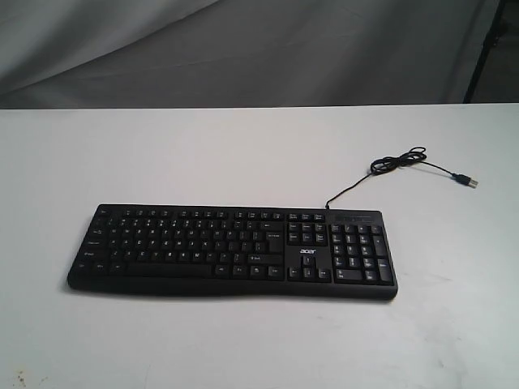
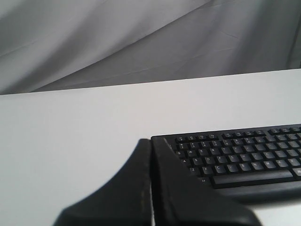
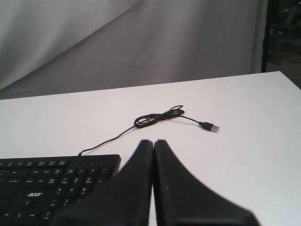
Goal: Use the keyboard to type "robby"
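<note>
The black keyboard (image 1: pixel 235 251) lies flat on the white table, its number pad and white "acer" logo toward the right. Its thin cable (image 1: pixel 397 162) runs off the back right corner into a small coil. Neither arm shows in the exterior view. In the left wrist view my left gripper (image 2: pixel 151 141) is shut with nothing in it, short of the keyboard's (image 2: pixel 235 157) left end. In the right wrist view my right gripper (image 3: pixel 153 142) is shut and empty, beside the number pad end of the keyboard (image 3: pixel 56 181), with the cable (image 3: pixel 160 117) lying beyond it.
The white table (image 1: pixel 162 154) reaches a grey cloth backdrop (image 1: pixel 243 49) at the back. The USB plug (image 1: pixel 469 181) lies loose at the right. A dark stand leg (image 1: pixel 486 49) rises at the far right behind the table.
</note>
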Available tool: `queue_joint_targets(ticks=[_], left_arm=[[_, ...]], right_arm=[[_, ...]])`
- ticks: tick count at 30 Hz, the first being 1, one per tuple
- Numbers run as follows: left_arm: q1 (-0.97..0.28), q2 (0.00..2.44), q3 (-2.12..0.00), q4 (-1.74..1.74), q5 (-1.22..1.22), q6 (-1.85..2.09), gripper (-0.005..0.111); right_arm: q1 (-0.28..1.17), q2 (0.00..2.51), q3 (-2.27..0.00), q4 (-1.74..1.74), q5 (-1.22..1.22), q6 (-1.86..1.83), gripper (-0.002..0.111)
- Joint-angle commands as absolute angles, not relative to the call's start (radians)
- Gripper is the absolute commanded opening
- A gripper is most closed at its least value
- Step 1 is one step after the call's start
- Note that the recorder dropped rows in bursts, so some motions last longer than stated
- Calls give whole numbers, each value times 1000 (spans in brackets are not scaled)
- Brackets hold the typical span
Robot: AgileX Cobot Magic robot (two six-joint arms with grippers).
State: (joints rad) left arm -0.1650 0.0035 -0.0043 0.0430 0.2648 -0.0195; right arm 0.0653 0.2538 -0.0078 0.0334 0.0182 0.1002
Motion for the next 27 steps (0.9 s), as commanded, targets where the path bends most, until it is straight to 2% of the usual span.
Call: queue_joint_targets(ticks=[1,4,11,27], left_arm=[[-171,0,0,48,258,-22,0],[-171,0,0,48,258,-22,0],[-171,0,0,48,258,-22,0],[-171,0,0,48,258,-22,0]], right_arm=[[7,141,0,22,126,90,0],[0,92,0,22,240,87,0],[0,38,0,22,336,78,0],[0,38,0,19,334,82,0]])
